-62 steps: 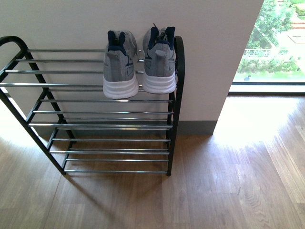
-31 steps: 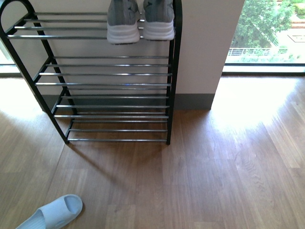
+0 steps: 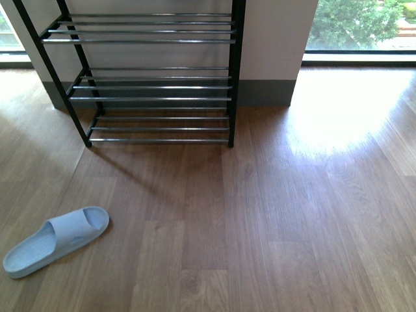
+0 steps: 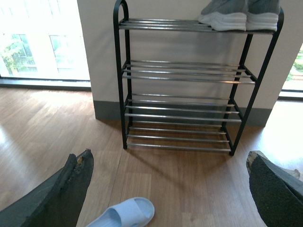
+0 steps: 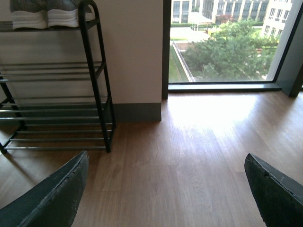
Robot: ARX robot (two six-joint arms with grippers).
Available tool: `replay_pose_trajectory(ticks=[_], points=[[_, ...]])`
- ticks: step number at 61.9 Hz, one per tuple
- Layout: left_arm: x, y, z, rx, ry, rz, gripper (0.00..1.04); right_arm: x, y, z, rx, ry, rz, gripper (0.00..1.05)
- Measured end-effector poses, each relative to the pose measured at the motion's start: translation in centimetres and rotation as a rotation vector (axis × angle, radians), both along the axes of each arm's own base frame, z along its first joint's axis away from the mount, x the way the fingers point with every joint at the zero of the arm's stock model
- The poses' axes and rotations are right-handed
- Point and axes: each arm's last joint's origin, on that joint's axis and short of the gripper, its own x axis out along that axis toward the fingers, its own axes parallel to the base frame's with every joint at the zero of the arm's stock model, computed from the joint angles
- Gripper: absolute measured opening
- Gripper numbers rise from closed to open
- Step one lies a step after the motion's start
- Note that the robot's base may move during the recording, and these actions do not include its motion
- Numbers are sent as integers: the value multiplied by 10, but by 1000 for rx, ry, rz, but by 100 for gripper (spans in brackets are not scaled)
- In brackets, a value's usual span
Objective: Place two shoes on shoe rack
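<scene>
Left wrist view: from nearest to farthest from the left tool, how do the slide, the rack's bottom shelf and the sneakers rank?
1. The slide: on the floor, right by the left tool.
2. The rack's bottom shelf: further off, low down.
3. The sneakers: farthest, up on the top shelf.

The picture's top edge clips the sneakers on the shoe rack's top shelf. Between the left gripper [image 4: 168, 160]'s spread fingers, the pale blue slide [image 4: 125, 213] loses its heel end to the frame. Well beyond the claw, the grey sneakers [image 4: 236, 14] show only their heels and soles.
</scene>
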Motion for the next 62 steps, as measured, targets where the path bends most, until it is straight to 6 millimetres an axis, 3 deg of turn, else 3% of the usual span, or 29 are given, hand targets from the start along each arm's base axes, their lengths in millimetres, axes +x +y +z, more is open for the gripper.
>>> replay_pose_trajectory(ticks=[62], points=[[0, 0, 0, 0, 0, -1, 95, 0, 0, 0, 0, 1, -3, 96]])
